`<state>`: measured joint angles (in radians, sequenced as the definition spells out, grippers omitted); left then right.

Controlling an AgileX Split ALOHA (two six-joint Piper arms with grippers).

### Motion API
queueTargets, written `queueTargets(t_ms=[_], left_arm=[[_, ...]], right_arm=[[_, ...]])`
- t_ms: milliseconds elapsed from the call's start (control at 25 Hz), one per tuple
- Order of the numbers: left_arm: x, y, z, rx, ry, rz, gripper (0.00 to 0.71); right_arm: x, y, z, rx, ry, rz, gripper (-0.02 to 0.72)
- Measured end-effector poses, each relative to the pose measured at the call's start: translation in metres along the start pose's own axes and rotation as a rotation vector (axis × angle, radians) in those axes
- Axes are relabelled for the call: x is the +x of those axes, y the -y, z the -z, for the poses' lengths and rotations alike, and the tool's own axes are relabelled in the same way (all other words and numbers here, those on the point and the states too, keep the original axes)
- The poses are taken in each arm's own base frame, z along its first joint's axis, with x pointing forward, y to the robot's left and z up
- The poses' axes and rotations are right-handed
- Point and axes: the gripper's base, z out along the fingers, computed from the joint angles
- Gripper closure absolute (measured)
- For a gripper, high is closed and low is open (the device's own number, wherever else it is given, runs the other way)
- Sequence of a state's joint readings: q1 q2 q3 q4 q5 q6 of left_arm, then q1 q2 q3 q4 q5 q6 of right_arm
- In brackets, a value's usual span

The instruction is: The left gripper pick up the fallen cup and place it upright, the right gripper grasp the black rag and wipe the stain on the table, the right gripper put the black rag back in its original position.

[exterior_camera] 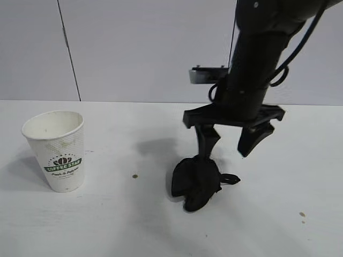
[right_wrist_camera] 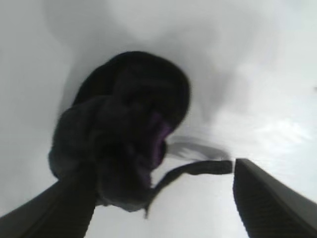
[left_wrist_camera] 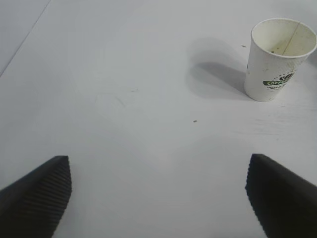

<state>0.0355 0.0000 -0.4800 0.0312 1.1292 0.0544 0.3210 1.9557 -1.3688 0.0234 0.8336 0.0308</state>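
The rag (exterior_camera: 196,182) lies bunched on the table (exterior_camera: 107,225) directly under the right gripper (exterior_camera: 231,144). That gripper's fingers are spread; one fingertip (exterior_camera: 206,149) sits at or just above the top of the rag, the other hangs clear to the outer side. Whether the near finger touches the cloth I cannot tell, but nothing is pinched between the two. The rag's loop tail (exterior_camera: 229,179) trails out below the free finger.

The cup (exterior_camera: 58,151) stands upright, well off to the far side of this gripper, and no large stain shows anywhere, so the job looks to be at its last step.

The left gripper (left_wrist_camera: 158,198) is parked with its fingers wide apart and empty, the cup ahead of it and off to one side.

Risk: the cloth or its loop could snag on the near finger if the arm lifts, dragging the rag off its spot.

The table is matte white, with a lone brown dot (exterior_camera: 134,176) between rag and cup and small specks (exterior_camera: 302,214) beyond the rag. A pale grey panelled wall (exterior_camera: 134,48) stands behind.
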Motion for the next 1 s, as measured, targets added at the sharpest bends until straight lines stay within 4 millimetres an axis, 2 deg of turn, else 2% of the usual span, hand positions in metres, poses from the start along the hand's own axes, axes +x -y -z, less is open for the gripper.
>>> queueTargets(t_ms=[160,280,400,520,600,680,800,880,1000], left_arm=[[0.000,0.000,0.000,0.000,0.000,0.000,0.024],[0.000,0.000,0.000,0.000,0.000,0.000,0.024],[0.000,0.000,0.000,0.000,0.000,0.000,0.024],[0.000,0.000,0.000,0.000,0.000,0.000,0.024],[0.000,0.000,0.000,0.000,0.000,0.000,0.024],[0.000,0.000,0.000,0.000,0.000,0.000,0.024],[0.000,0.000,0.000,0.000,0.000,0.000,0.024],[0.000,0.000,0.000,0.000,0.000,0.000,0.024],[0.000,0.000,0.000,0.000,0.000,0.000,0.024]], right_arm=[[0.005,0.073,0.033,0.078,0.037,-0.153,0.169],[0.023,0.130,0.063,0.147,0.052,-0.275,0.169],[0.052,0.181,0.104,0.217,0.095,-0.415,0.169],[0.084,0.208,0.162,0.272,0.217,-0.541,0.169],[0.106,0.204,0.210,0.310,0.345,-0.583,0.169],[0.128,0.184,0.257,0.345,0.487,-0.580,0.169],[0.168,0.130,0.327,0.378,0.742,-0.509,0.169],[0.207,0.085,0.366,0.408,0.921,-0.436,0.169],[0.268,0.024,0.399,0.466,1.129,-0.331,0.169]])
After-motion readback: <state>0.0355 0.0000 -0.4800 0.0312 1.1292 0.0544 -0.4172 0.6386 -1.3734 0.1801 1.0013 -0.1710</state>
